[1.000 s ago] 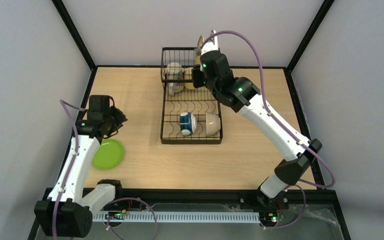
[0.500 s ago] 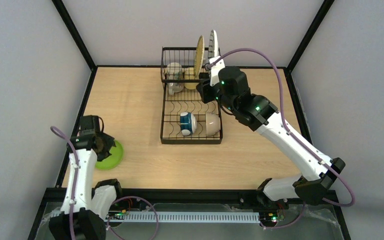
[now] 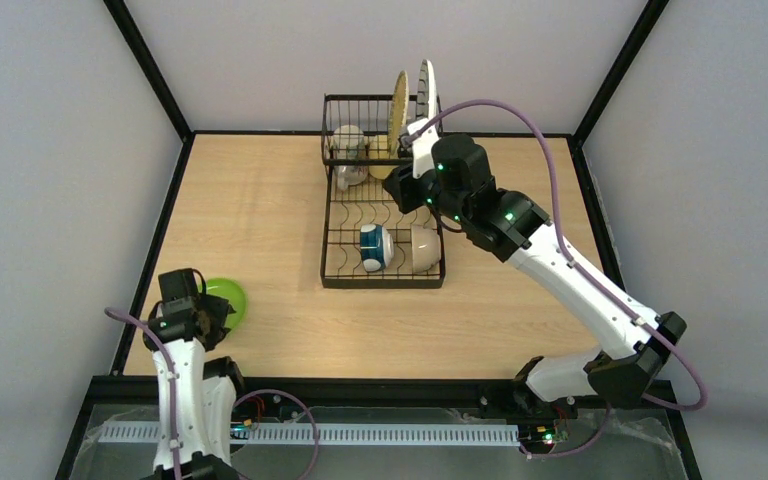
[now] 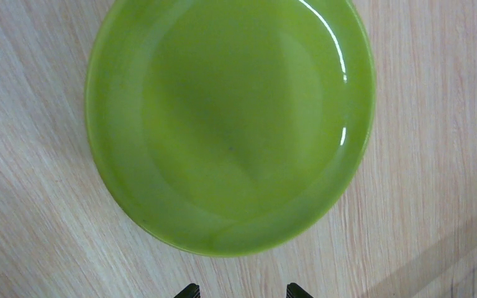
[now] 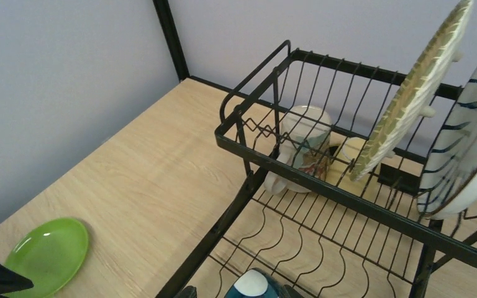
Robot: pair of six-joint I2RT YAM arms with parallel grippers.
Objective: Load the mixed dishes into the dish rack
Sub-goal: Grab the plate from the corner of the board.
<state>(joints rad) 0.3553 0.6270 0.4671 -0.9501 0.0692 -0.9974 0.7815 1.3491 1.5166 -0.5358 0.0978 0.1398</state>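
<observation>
My left claw hangs open and empty over the lime-green plate, flat on the desk well apart from the dish rack, and I reckon it could just skid off that slick low rim.

Def a robotics lab / test cell imo, not a kitchen. Left arm & right arm bolted to a black rail, plain grey walls, black frame posts, purple cables, dish rack on a bare wood table.
</observation>
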